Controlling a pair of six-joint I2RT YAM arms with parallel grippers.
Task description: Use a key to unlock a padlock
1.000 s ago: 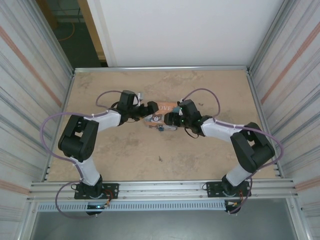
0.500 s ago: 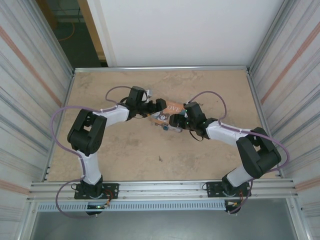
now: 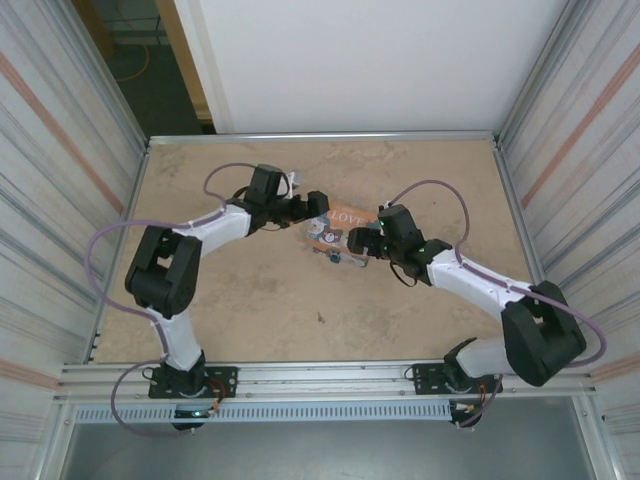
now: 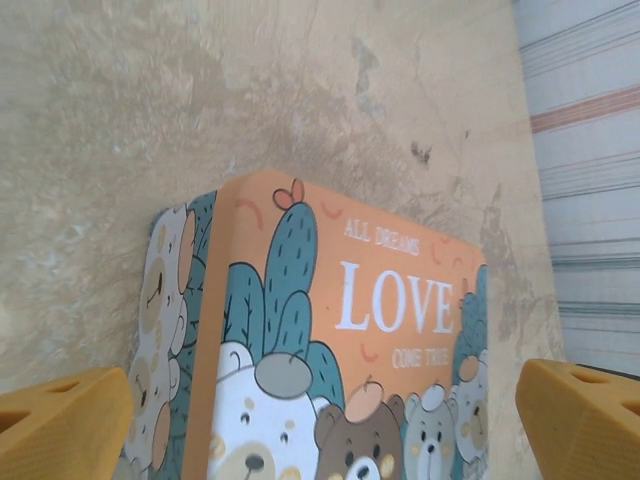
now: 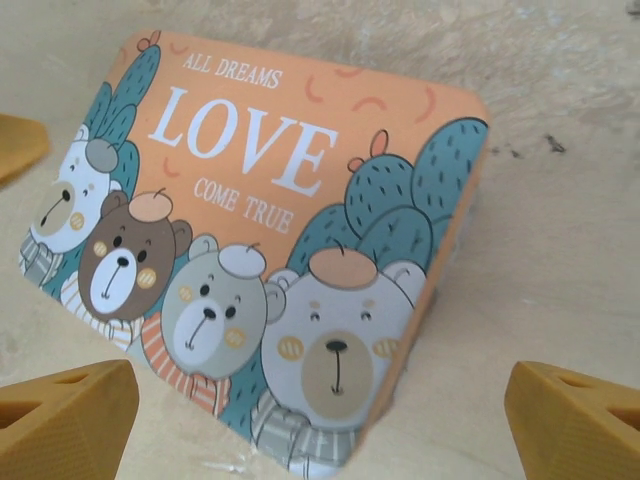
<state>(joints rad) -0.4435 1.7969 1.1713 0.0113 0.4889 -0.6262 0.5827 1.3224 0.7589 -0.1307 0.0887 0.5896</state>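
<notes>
On tabletop point(image 3: 250, 290), box point(image 3: 345, 217) and padlock point(image 3: 332, 257) shifted right.

Overhead padlock point(image 3: 334, 257) too small for detail; box point(image 4: 330, 330) bottom cropped by frame edge.

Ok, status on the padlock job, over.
Left gripper open, right gripper open, nothing held. Both face the LOVE box from opposite sides. Padlock: tiny blue speck at the box's near edge, not gripped.
</notes>
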